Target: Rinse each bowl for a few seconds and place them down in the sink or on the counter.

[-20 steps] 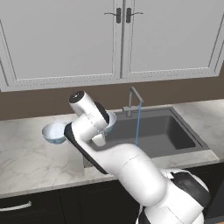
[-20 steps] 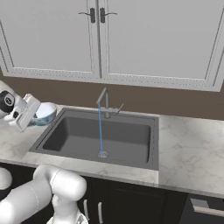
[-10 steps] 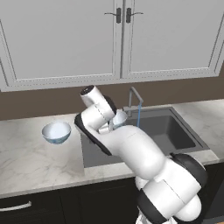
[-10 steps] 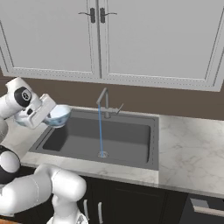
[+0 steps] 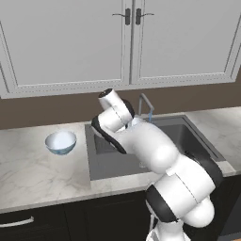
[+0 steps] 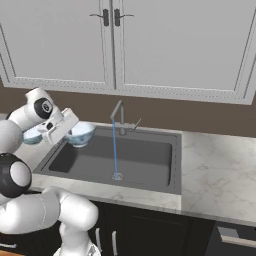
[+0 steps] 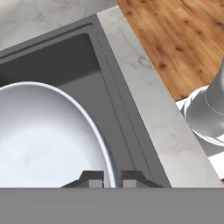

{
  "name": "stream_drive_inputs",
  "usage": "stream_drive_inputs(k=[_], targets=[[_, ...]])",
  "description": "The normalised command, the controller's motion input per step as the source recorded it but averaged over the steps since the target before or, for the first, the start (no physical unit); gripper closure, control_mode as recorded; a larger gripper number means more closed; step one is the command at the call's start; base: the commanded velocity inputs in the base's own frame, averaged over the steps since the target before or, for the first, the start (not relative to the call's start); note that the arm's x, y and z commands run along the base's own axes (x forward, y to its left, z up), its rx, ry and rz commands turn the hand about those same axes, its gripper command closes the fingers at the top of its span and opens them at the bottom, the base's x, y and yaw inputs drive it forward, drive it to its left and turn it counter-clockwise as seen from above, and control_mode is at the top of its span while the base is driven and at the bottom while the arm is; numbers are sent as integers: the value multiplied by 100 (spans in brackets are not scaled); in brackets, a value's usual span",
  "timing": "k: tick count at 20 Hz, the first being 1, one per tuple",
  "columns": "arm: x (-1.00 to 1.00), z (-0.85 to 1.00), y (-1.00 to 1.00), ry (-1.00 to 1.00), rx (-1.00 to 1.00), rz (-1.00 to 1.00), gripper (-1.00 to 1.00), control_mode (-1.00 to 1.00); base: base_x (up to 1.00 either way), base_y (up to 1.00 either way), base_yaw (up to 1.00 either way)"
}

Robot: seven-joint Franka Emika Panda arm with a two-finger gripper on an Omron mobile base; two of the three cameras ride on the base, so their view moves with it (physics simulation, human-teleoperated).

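My gripper [image 6: 69, 133] is shut on the rim of a pale blue bowl [image 6: 82, 133], holding it above the left end of the dark sink [image 6: 150, 159]. In the hand view the held bowl's whitish inside [image 7: 43, 135] spreads across the left, and its rim runs between the fingertips [image 7: 93, 178]. The bowl hangs to the left of the thin water stream [image 6: 114, 150] that falls from the faucet [image 6: 118, 111]. A second bowl [image 5: 60, 142] stands on the counter [image 5: 33, 174] left of the sink [image 5: 108, 162]; the same bowl [image 6: 32, 135] peeks out behind my arm.
White wall cabinets [image 6: 110, 45] hang above the brown back wall. The marble counter continues right of the sink [image 6: 215, 170]. The water lands near the round drain [image 6: 117, 176]. My own arm [image 5: 146, 146] covers much of the basin. Wooden floor [image 7: 183, 39] lies beyond the counter edge.
The arm has carried the bowl rightwards from the counter out over the sink's left end, towards the water stream. The other bowl has stayed on the counter.
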Motion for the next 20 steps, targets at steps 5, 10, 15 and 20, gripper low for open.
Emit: stream_drive_inputs(k=[5, 10, 15, 20], targets=[[13, -20, -31, 0, -1, -11, 100, -100, 0, 0, 0], [17, -20, -31, 0, 0, -9, 100, -100, 0, 0, 0], [17, -19, -30, 0, 0, -6, 100, -100, 0, 0, 0], [18, -18, -17, 0, -1, -5, 100, -100, 0, 0, 0]])
